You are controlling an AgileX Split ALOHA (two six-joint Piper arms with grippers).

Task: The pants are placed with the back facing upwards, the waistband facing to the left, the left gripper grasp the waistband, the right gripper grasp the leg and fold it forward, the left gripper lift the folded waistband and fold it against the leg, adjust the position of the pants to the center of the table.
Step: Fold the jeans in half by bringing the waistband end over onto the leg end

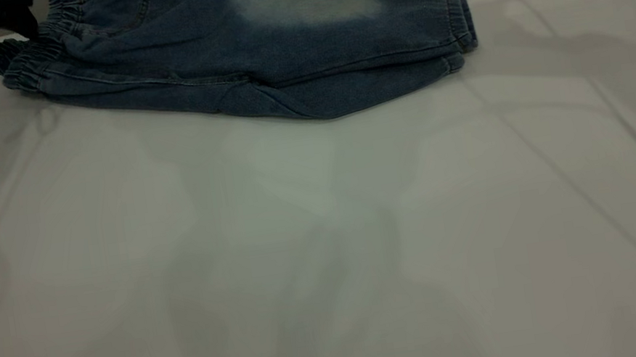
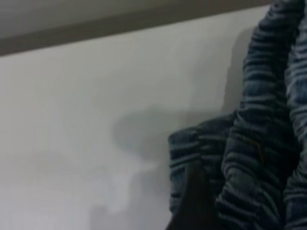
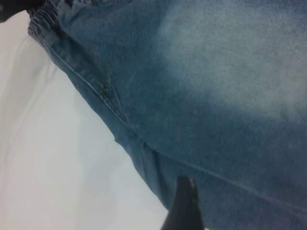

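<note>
Pants (image 1: pixel 251 57) lie folded lengthwise at the table's (image 1: pixel 328 252) far edge, faded leg (image 1: pixel 331 8) uppermost, no label readable. My left gripper (image 1: pixel 19 24) sits at the ruffled waistband (image 1: pixel 27 57); whether either of my grippers is gripping cloth, I cannot tell.

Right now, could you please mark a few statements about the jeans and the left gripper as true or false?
1. The pants lie at the table's far edge. True.
2. The waistband points toward the right arm's side. False: it points left.
3. The leg on top shows a pale faded patch. True.
4. The left gripper is over the leg hems. False: it is at the waistband.
</note>
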